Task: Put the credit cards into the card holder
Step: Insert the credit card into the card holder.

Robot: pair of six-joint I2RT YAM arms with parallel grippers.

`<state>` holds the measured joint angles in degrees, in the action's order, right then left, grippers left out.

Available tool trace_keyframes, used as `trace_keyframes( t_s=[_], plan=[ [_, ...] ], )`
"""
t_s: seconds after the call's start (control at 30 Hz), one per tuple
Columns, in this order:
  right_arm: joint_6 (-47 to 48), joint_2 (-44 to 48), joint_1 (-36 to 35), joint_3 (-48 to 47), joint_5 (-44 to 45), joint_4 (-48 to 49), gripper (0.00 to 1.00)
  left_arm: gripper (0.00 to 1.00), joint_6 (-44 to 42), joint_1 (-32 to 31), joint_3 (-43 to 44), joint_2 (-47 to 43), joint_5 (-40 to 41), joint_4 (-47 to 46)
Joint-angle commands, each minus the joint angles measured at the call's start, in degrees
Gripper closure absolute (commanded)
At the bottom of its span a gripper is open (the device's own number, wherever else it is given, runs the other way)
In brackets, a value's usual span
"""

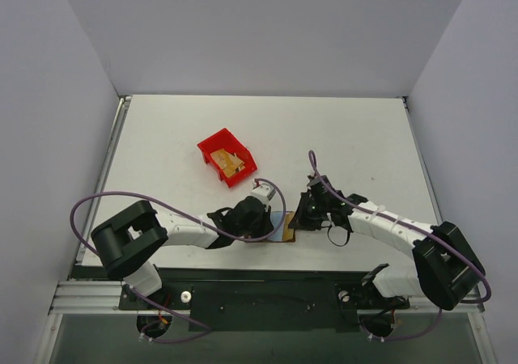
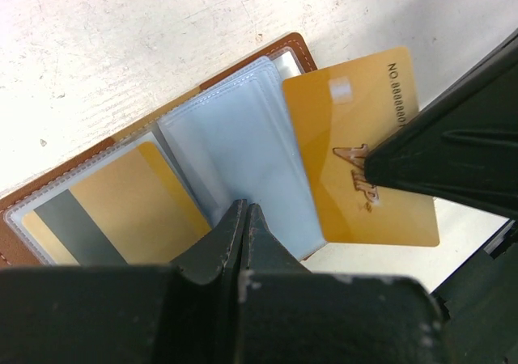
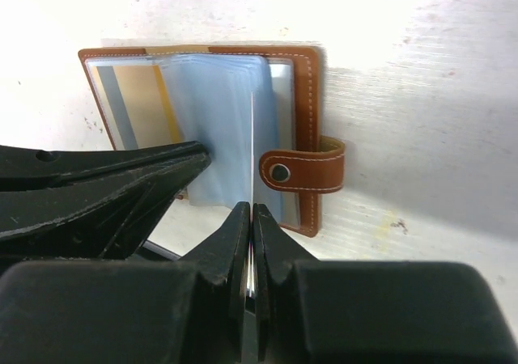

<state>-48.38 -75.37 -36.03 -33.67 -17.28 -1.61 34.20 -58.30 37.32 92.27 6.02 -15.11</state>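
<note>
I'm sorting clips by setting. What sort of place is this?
Probably a robotics lab test cell, not a home or shop: a white table boxed in by plain white wall panels, with a left arm and right arm mounted side by side at its near edge.

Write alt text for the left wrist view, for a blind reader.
The right gripper holds a gold card at the pale blue sleeves of an open brown card holder on a white table. A striped card sits in another pocket; the shut left gripper meets the sleeves' edge.

Left gripper [image 2: 244,212], right gripper [image 3: 249,212] crowd card holder [image 3: 306,97] — red bin [image 1: 212,148] behind, room rightward
</note>
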Motion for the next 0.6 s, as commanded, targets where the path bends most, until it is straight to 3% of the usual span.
trace_keyframes(
  t_s=[0.0,0.57],
  plan=[
    [0.7,2.6,1.0,1.2,2.9,-3.7,1.00,1.00,0.4,0.6,-3.1,0.5,2.0,4.3],
    [4.2,3.2,2.9,2.3,-0.9,-3.1,1.00,1.00,1.0,0.6,-5.2,0.8,0.9,1.5]
  ],
)
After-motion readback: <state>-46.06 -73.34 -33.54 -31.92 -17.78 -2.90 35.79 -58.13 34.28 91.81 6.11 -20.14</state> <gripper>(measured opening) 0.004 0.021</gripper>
